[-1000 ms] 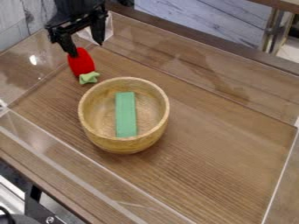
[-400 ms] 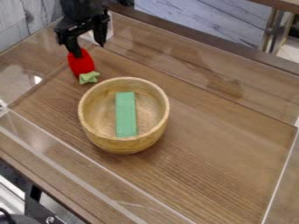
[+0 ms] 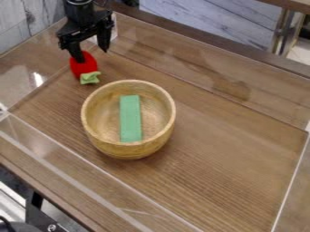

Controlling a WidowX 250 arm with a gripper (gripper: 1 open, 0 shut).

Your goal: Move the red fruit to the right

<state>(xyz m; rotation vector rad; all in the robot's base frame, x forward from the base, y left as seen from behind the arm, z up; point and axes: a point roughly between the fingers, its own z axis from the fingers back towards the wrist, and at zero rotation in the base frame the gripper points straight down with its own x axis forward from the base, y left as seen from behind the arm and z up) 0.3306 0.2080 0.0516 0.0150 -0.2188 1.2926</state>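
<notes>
step: descend to grasp | gripper (image 3: 86, 43) spread, jaws straddling above red fruit (image 3: 82, 65) | fruit near table's (image 3: 230, 172) far-left corner, beside wooden bowl (image 3: 129, 136) | tip: centre over body (not the leafy end), close gently

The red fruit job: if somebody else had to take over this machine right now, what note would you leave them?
Tool: open, pointing down, holding nothing, poised right over the red fruit with a finger on either side of its top.
Red fruit: on the table at the far left, green stem end toward the wooden bowl.
Wooden bowl: mid-table, a flat green block lying inside it.
Done: approach to the fruit only.
Left: close on the fruit, lift it, carry it to the right, set it down.
</notes>
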